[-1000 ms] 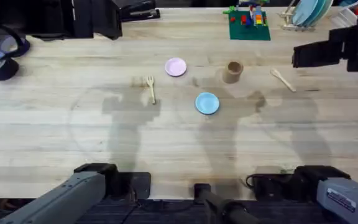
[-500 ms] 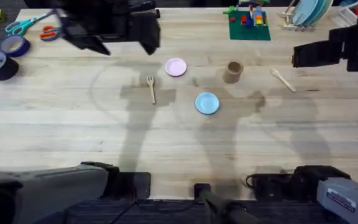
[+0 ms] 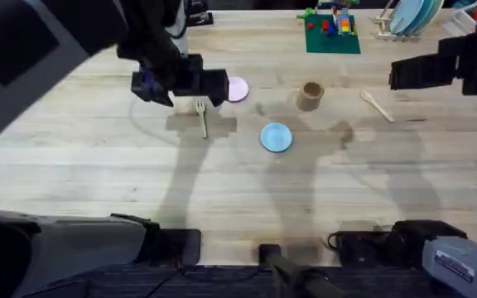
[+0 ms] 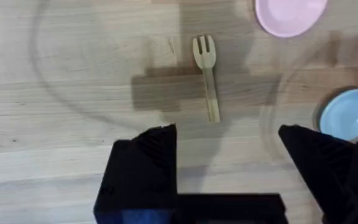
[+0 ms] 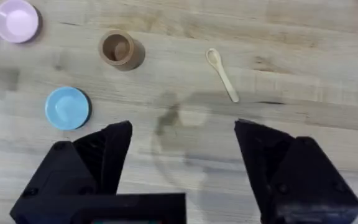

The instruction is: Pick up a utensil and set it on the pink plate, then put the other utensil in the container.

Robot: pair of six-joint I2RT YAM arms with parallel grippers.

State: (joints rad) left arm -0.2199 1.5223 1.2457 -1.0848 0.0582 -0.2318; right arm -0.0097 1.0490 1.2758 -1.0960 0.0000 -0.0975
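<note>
Overhead view: left arm reaches in large and dark from the lower left, its end effector (image 3: 180,83) hanging above the tabletop (image 3: 98,182) just over the tine end of the fork (image 3: 201,120). Fork lies flat on the wood, untouched, tines toward the far side, handle toward the bases. Pink plate (image 3: 238,88) sits just beside the left end effector's far-right corner, partly covered by it, w/ nothing on the visible part. Blue plate (image 3: 276,137) lies nearer the bases, right of the fork, apart from it. Container (image 3: 310,95) stands upright right of the pink plate. Spoon (image 3: 377,106) lies flat further right, well apart from the container (bowl toward the far side).

Left wrist view: left fingers (image 4: 148,168) spread wide, gripping nothing; fork (image 4: 207,78) lies ahead of the gap, above the tabletop shadow.

Right wrist view: right end effector (image 5: 182,168) likewise wide open and empty, held high; spoon (image 5: 222,74), container (image 5: 117,47), blue plate (image 5: 67,107) and pink plate (image 5: 17,20) all beneath it. Container's interior looks empty.
</note>
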